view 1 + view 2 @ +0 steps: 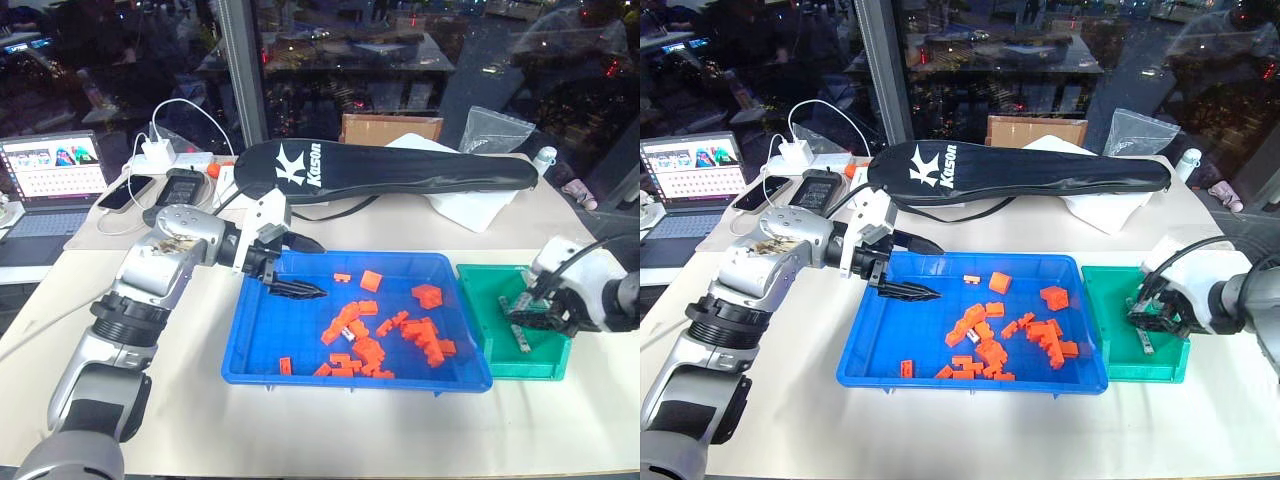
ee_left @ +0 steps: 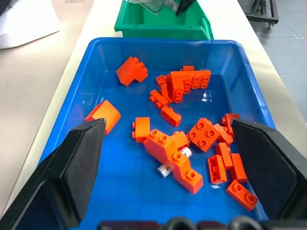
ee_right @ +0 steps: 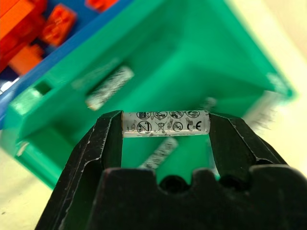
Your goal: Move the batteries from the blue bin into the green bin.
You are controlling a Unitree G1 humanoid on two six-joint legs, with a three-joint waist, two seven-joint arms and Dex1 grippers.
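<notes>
The blue bin [image 1: 268,345] holds many orange blocks and one battery [image 2: 167,168], half hidden under a block. My left gripper [image 1: 300,292] hangs open over the bin's left part, with nothing between its fingers [image 2: 81,158]. The green bin [image 1: 480,290] stands right of the blue one. My right gripper [image 3: 165,132] is over the green bin, shut on a battery [image 3: 165,123] that lies crosswise between its fingertips. Two more batteries [image 3: 109,87] lie on the green bin's floor.
A black racket cover [image 1: 390,170] lies behind the bins, with white cloth [image 1: 470,210] under its right end. A laptop [image 1: 50,170], phones [image 1: 125,192] and a charger with cables [image 1: 158,150] sit at the back left. A cardboard box [image 1: 390,127] stands by the window.
</notes>
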